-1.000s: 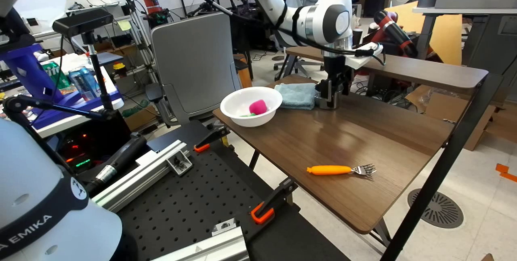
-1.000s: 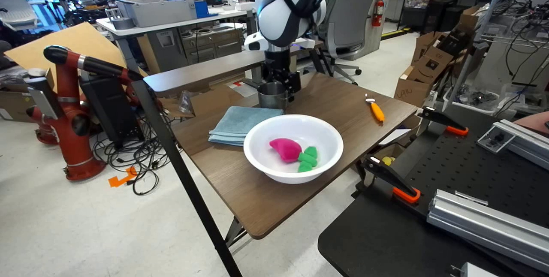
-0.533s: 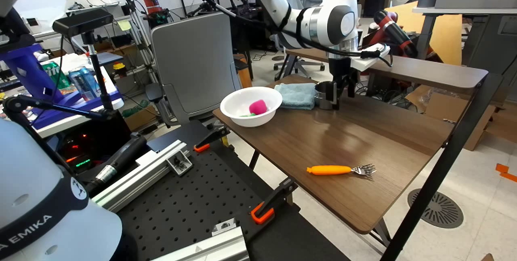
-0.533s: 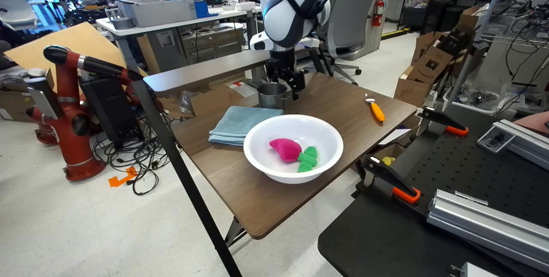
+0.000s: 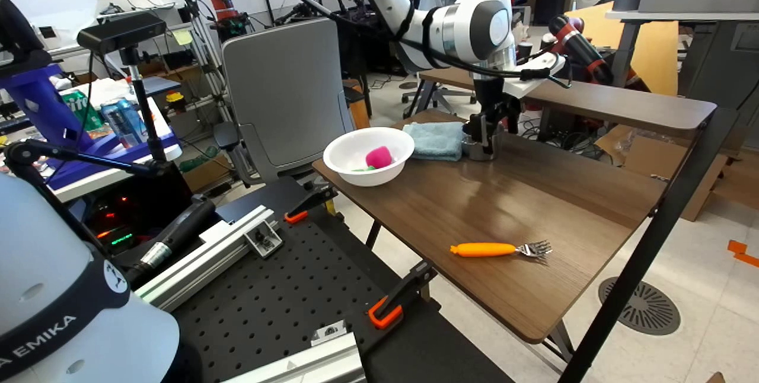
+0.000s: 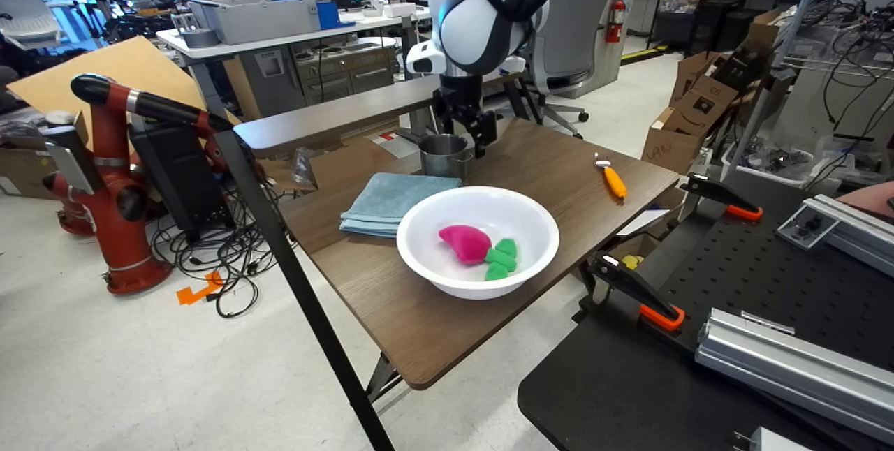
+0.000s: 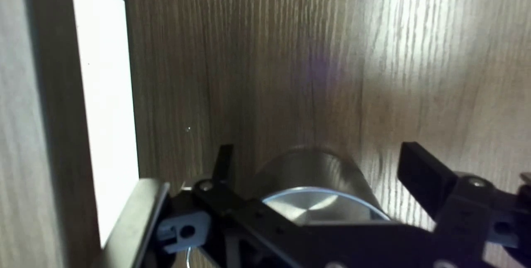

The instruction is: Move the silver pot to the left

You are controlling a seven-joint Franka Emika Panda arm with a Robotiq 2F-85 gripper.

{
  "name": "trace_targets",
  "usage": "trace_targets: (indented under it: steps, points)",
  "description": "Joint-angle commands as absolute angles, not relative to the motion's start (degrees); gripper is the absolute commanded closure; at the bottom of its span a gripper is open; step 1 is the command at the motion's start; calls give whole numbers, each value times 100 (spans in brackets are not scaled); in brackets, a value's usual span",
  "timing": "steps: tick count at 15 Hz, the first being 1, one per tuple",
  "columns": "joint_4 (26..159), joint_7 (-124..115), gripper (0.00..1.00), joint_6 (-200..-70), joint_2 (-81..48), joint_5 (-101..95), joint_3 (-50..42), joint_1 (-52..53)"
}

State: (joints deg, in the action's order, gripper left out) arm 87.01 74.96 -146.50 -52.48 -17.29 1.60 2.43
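Observation:
The silver pot [image 5: 472, 150] stands upright on the brown table, against the folded blue cloth; it also shows in an exterior view [image 6: 442, 158]. My gripper [image 5: 500, 133] is tilted beside and slightly above the pot, partly covering it. In an exterior view my gripper [image 6: 473, 135] is at the pot's right rear. In the wrist view the fingers of my gripper [image 7: 318, 150] are wide apart, with a gap visible between the right finger and the pot [image 7: 311, 170]. The pot's near part is hidden by the gripper body. Nothing is held.
The blue cloth [image 5: 437, 141] and a white bowl [image 5: 338, 158] with a pink toy [image 6: 466, 244] and a green toy [image 6: 501, 259] lie beside the pot. An orange-handled fork [image 5: 483, 249] lies near the front edge. A raised shelf [image 5: 622, 104] runs behind the table [image 5: 462, 211].
The gripper has shifted and tilted beside the pot, first rightward, then partly back in an exterior view. It stays open. The pot, cloth, bowl and fork have not visibly moved.

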Motion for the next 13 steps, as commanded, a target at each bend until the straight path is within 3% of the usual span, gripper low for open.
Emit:
trace_targets:
  steps: [1, 7, 8, 13]
  points:
    - [9771, 6869, 0, -15204, -4486, -2083, -65, 395]
    - [11332, 6379, 0, -15956, -3281, -2147, 207, 159]
    - [10724, 6429, 0, -15590, -3686, -2206, 140, 218]
    - [11215, 6374, 0, -15729, -3342, -2196, 192, 193]
